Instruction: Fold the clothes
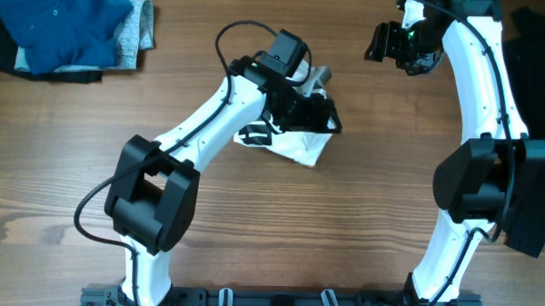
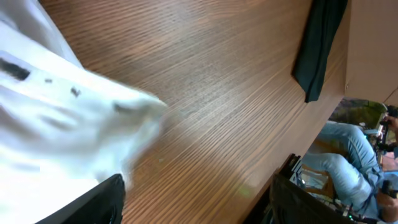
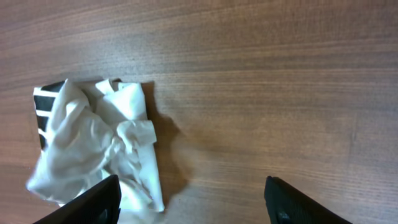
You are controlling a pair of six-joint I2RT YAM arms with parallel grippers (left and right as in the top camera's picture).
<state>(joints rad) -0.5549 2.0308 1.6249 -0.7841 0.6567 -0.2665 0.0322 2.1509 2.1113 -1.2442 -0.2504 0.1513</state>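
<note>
White T-shirt [image 1: 302, 149] crumpled on wooden desk [image 1: 361, 220].
I see left gripper [image 2: 198, 202] and right gripper [image 3: 189, 199] with fingers spread; blue garments [image 1: 68, 23] at far left corner.

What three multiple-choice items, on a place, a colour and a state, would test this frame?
1. Where in the overhead view is the blue garment?
A. centre
B. top left
C. bottom right
2. What colour is the crumpled T-shirt?
A. red
B. green
C. white with black stripes
3. How is the right end effector?
A. open and empty
B. shut on the T-shirt
C. shut on the blue garment
Key: 1 B, it lies bunched in that corner; 2 C, white cloth with black bars shows in the right wrist view; 3 A, its fingers stand wide apart with nothing between.
</note>
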